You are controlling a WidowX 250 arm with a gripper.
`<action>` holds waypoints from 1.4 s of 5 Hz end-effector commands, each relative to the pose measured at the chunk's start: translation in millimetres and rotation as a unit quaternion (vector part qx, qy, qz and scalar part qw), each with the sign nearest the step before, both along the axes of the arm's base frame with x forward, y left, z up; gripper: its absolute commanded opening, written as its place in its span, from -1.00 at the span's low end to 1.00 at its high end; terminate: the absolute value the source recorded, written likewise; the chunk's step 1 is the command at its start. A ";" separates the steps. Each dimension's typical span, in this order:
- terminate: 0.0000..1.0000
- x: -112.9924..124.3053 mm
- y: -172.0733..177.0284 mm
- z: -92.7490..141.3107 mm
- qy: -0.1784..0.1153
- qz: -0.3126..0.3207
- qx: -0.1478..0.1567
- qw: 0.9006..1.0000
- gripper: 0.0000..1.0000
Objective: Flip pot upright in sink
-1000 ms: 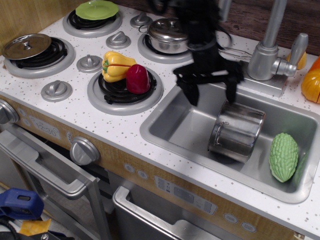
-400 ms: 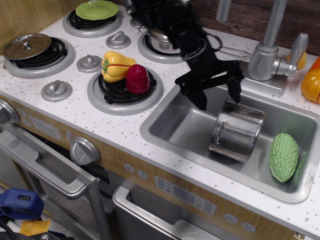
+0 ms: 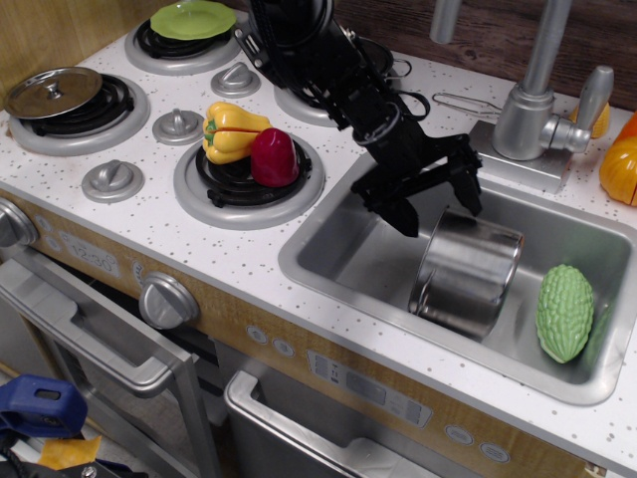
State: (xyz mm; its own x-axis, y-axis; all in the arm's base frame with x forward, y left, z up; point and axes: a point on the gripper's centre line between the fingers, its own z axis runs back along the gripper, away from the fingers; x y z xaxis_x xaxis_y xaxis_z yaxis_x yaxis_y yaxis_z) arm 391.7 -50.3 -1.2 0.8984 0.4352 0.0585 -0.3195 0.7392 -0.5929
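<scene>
The steel pot [image 3: 466,272] lies on its side in the sink [image 3: 348,259], its base facing right, its rim facing left. My black gripper [image 3: 440,200] hangs open just above the pot's upper left edge, one finger [image 3: 402,212] to the pot's left and the other [image 3: 470,189] behind it. It holds nothing. Whether a finger touches the pot I cannot tell.
A green bumpy gourd [image 3: 564,312] lies in the sink right of the pot. The faucet [image 3: 537,100] stands behind the sink. A yellow pepper [image 3: 228,131] and a red pepper [image 3: 273,157] sit on the near burner. My arm hides the lidded pot at the back.
My arm has swung over from the left and lowered; the open gripper dropped toward the pot. The pot has rolled a little.
</scene>
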 end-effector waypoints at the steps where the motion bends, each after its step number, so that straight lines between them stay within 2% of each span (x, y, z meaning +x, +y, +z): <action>1: -1.00 5.2 -18.6 11.8 -0.030 0.014 -0.012 0.999 1.00; 2: -1.00 3.3 -28.1 17.5 -0.019 0.022 -0.014 0.999 1.00; 3: -1.00 -2.4 -31.4 27.9 0.006 0.016 -0.007 1.000 1.00; 4: -1.00 -5.7 -37.9 33.8 0.026 0.028 -0.017 0.999 -1.00; 6: -1.00 -6.1 -40.5 26.2 0.022 0.037 -0.063 0.997 -1.00; 7: -1.00 -5.6 -45.1 24.1 0.012 0.064 -0.114 0.991 -1.00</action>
